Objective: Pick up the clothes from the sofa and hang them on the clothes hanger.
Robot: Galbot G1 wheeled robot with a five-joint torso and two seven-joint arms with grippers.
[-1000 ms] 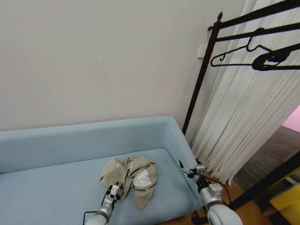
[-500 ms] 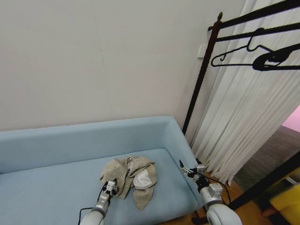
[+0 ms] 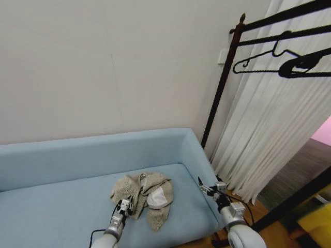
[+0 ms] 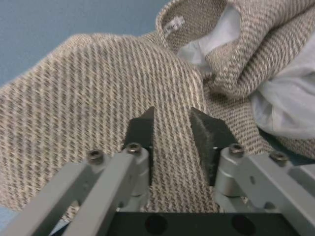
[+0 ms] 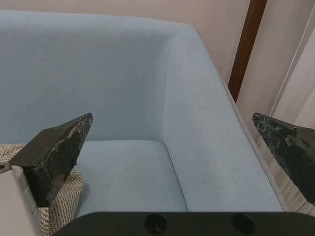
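A crumpled beige knit garment with white lining (image 3: 147,192) lies on the seat of the light-blue fabric sofa (image 3: 62,160). The left hand (image 3: 124,205) is at the garment's near edge, its fingers slightly parted and unclenched, with the weave showing between them. The right hand (image 3: 209,187) hovers spread wide near the sofa's right end.

Seeing beige knit garment (image 3: 142,194) lying crumpled on light-blue sofa (image 3: 62,160) seat, white lining showing. Seeing 2 black hangers (image 3: 258,61) hanging on dark rack (image 3: 222,88).
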